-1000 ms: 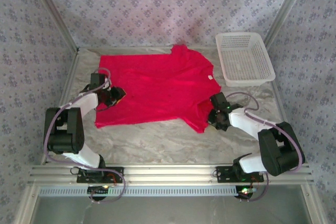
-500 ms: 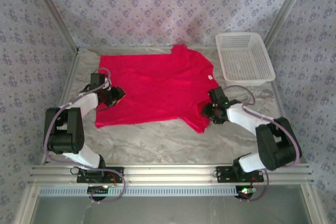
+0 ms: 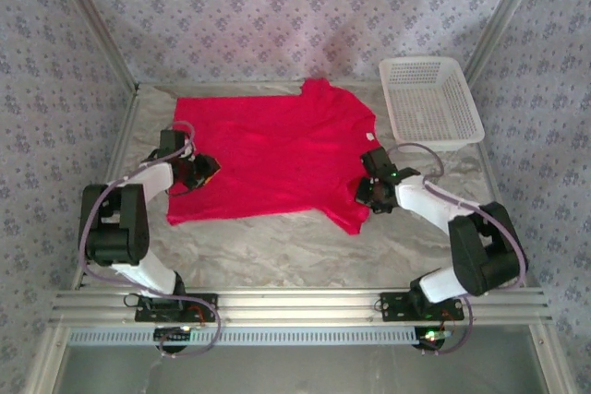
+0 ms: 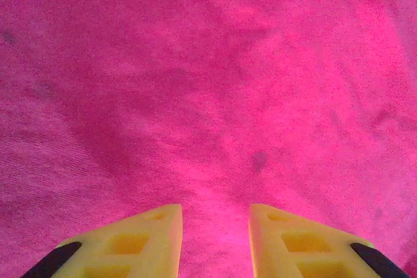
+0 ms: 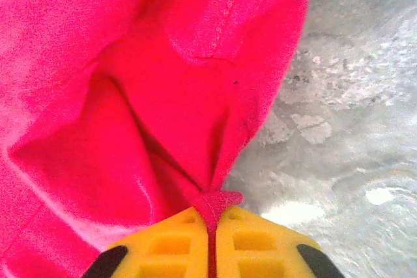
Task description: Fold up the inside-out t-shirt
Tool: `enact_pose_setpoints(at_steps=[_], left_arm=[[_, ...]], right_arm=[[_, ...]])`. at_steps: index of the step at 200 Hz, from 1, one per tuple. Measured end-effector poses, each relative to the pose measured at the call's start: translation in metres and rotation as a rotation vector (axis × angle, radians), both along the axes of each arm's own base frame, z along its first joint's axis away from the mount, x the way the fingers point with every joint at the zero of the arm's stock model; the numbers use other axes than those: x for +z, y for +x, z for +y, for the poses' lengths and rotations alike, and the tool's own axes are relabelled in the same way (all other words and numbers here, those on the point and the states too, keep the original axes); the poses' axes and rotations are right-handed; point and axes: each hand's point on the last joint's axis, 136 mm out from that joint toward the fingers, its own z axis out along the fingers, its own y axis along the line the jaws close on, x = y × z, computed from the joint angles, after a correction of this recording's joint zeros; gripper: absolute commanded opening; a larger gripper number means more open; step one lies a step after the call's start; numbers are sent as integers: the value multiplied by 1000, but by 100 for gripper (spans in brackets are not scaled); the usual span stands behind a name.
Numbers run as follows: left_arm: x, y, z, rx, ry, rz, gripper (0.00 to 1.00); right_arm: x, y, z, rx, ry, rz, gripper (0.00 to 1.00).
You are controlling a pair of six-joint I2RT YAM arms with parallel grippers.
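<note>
The inside-out t-shirt (image 3: 277, 154) is bright red and lies spread flat on the marbled table (image 3: 277, 246), with a small white tag (image 3: 371, 137) at its right edge. My right gripper (image 3: 363, 194) sits at the shirt's near right edge. In the right wrist view it (image 5: 212, 216) is shut on a raised fold of the red cloth (image 5: 163, 96). My left gripper (image 3: 205, 171) rests over the shirt's left edge. In the left wrist view its yellow fingers (image 4: 150, 239) stand apart, open, with flat red cloth (image 4: 208, 83) beneath and between them.
A white mesh basket (image 3: 430, 103) stands at the back right, just beyond the shirt. Bare table (image 5: 352, 96) lies right of the pinched fold and along the near side. Patterned walls close in the left, back and right.
My right gripper has moved slightly left and away onto the shirt's edge and closed on a fold of it. The left arm has not moved.
</note>
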Motion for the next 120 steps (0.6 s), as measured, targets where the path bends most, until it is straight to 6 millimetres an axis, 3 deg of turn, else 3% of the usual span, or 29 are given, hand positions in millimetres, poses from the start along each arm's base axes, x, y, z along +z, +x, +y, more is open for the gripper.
enact_pose_setpoints(at_steps=[28,57,87,120], left_arm=[[-20,-3,8,22,12,54,32],[-23,0,12,33,10,63,32],[-23,2,12,34,10,57,32],[-23,2,12,32,7,58,32]], right_arm=[[27,-12,3,4,31,-41,3],[42,-35,6,3,92,-67,5],[22,-77,6,-14,143,-13,9],[-16,-119,-3,-56,146,94,26]])
